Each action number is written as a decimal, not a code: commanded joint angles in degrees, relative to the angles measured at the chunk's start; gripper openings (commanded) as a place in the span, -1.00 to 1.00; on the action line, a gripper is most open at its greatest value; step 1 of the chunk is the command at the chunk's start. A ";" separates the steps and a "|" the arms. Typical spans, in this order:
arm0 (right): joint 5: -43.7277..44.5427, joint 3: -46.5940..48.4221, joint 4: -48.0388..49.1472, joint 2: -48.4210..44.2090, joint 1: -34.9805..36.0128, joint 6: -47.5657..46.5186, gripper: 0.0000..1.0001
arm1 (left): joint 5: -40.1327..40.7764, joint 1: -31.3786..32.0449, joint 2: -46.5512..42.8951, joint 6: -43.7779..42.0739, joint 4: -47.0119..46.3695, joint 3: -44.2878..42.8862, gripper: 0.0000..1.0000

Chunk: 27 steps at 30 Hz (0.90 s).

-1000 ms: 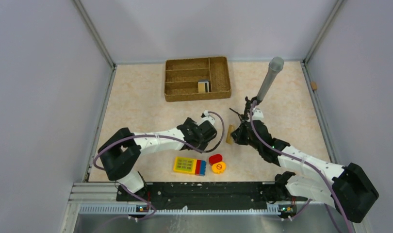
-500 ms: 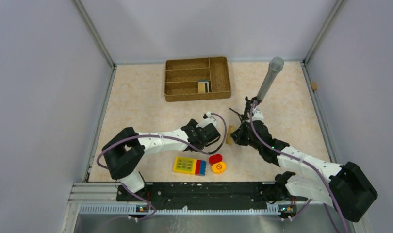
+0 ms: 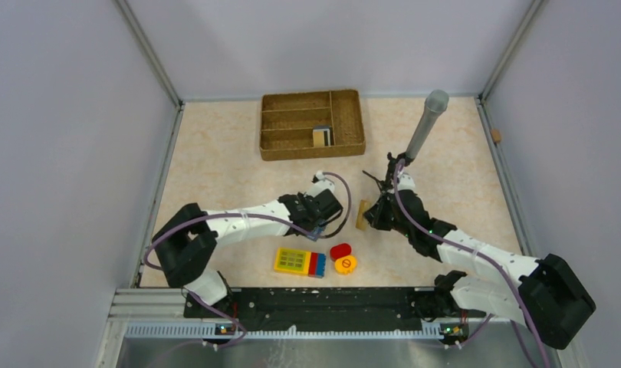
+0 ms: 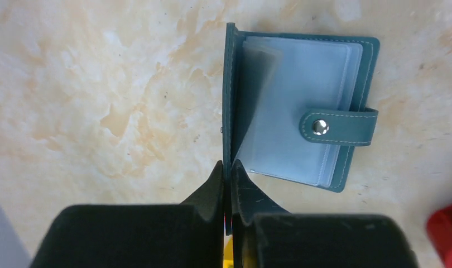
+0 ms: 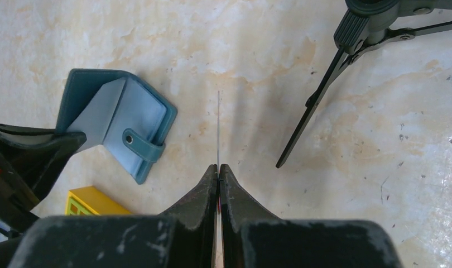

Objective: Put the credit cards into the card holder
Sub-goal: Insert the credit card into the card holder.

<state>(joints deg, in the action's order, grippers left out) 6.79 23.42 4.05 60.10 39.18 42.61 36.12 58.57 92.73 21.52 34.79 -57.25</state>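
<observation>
My left arm lies low across the middle of the top view, with its forearm running right and its wrist turned toward centre. My left gripper (image 4: 228,170) is clamped on the raised front cover of the card holder (image 4: 302,89). The card holder sits open on the table (image 3: 215,169), pale pockets and snap tab facing up. My right arm comes in from the lower right, forearm angled up-left. My right gripper (image 5: 218,168) pinches a tan credit card (image 3: 363,215) on edge, just right of the card holder and apart from it. The wicker tray (image 3: 292,149) at upper centre holds what look like more cards (image 3: 321,136).
</observation>
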 commanded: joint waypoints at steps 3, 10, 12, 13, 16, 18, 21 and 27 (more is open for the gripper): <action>-2.81 4.16 -0.37 -3.71 -0.59 -0.64 -1.00 | -11.59 -5.44 -13.40 11.99 -2.30 -0.45 -1.00; -9.30 8.86 4.63 -1.09 0.59 4.98 -1.00 | -14.15 -6.79 -18.35 11.26 0.38 -6.20 -1.00; -9.33 10.87 6.61 1.43 2.21 6.65 -1.00 | -14.88 -6.80 -18.29 12.01 0.98 -6.43 -1.00; -9.19 12.11 7.11 2.82 3.26 7.01 -1.00 | -15.20 -6.81 -18.28 12.40 0.91 -6.24 -1.00; -7.34 16.01 6.74 6.01 6.62 6.77 -1.00 | -15.79 -6.80 -18.35 12.86 0.87 -5.87 -1.00; -7.05 17.81 6.24 7.38 8.22 6.52 -1.00 | -15.84 -6.80 -18.46 13.53 1.03 -5.47 -1.00; -5.40 19.66 5.34 9.59 9.17 6.95 -1.00 | -16.18 -6.79 -18.93 14.25 0.39 -4.49 -1.00; -3.14 23.05 -0.61 15.98 9.25 8.62 -1.00 | -18.19 -6.80 -19.79 15.52 -2.11 -2.12 -1.00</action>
<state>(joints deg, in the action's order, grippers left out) 0.99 42.68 7.11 72.71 47.90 49.78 19.51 51.68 74.76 35.14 35.94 -60.75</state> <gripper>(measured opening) 0.004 0.010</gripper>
